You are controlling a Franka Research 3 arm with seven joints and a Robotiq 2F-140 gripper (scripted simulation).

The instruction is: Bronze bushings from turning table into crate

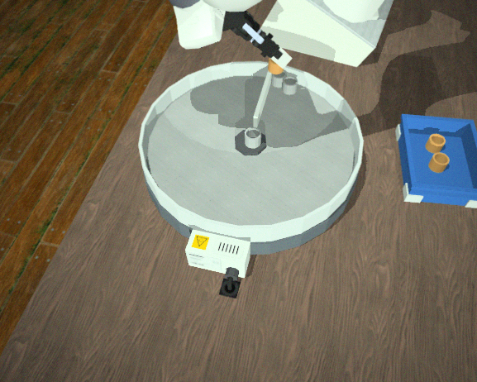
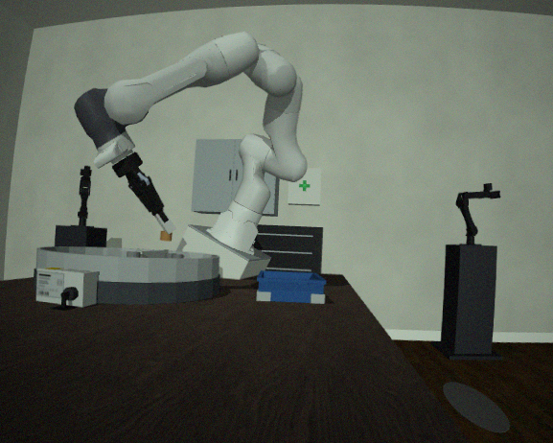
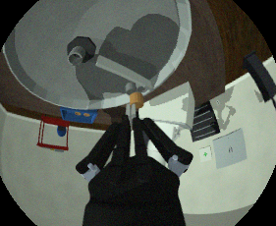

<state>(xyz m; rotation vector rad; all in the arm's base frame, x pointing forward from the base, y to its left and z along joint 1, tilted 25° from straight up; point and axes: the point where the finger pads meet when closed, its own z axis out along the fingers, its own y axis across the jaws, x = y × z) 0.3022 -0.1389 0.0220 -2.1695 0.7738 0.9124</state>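
My gripper [image 1: 279,59] hangs over the far rim of the round turning table [image 1: 251,153]. It is shut on a bronze bushing [image 1: 276,67], pinching its thin wall. In the side view the gripper [image 2: 168,227] holds the bushing [image 2: 165,235] a little above the table's rim. The wrist view shows the bushing [image 3: 137,99] at my fingertips. Two steel bushings [image 1: 278,80] [image 1: 289,86] stand on the table just below it. The blue crate [image 1: 444,159] sits to the right of the table with two bronze bushings [image 1: 435,142] [image 1: 439,162] inside.
A grey hub [image 1: 252,140] stands at the table's centre with a pale bar [image 1: 262,99] running to the far rim. A white control box [image 1: 217,252] sits at the table's front. The robot base [image 1: 326,29] stands behind the table.
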